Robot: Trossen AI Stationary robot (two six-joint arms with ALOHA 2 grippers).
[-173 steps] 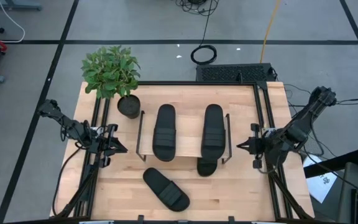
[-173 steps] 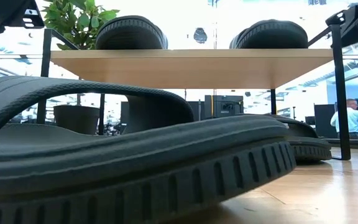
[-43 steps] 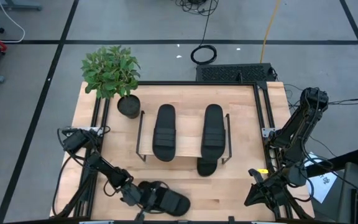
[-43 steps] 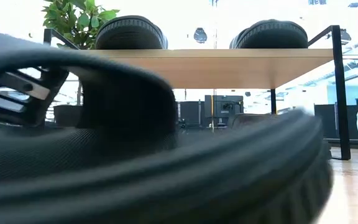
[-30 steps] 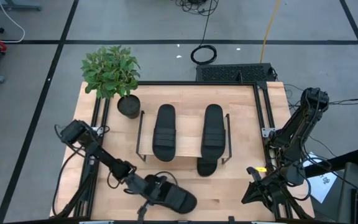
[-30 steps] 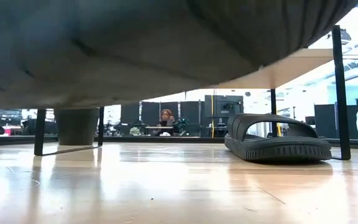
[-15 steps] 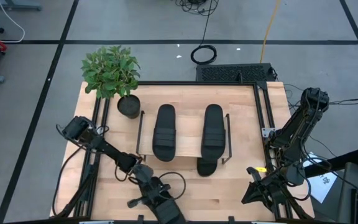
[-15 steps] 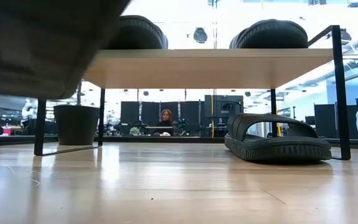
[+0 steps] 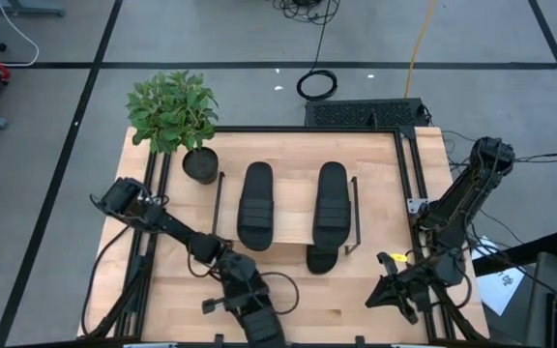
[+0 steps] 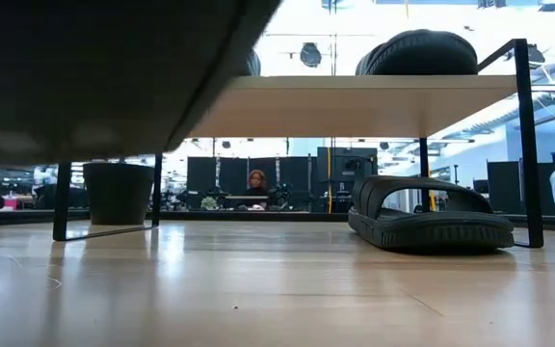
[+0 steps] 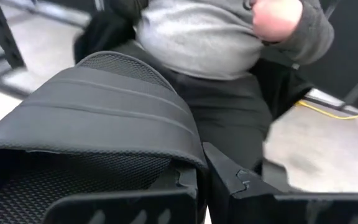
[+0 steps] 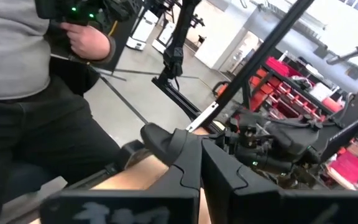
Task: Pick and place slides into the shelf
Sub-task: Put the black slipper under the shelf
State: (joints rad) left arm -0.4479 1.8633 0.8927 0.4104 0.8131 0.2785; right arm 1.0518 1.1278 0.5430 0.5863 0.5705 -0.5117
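High view: left gripper [image 9: 245, 302] clamped on a slide [image 9: 262, 327] in front of the shelf [image 9: 288, 237], slide partly cut off at the frame edge. Two slides on the shelf, a fourth [image 9: 321, 258] half under it. Right gripper [image 9: 387, 293] closed, empty, right of the shelf.

Low view: lifted sole [image 10: 94, 67] blocking the shelf's left half.

Left wrist view: strap [image 11: 98, 118] pinched between the fingers; a person behind it.

Seen from above, we find two slides [image 9: 255, 205] on the shelf [image 9: 288, 234], left pincer [image 9: 259, 324] gripping another.
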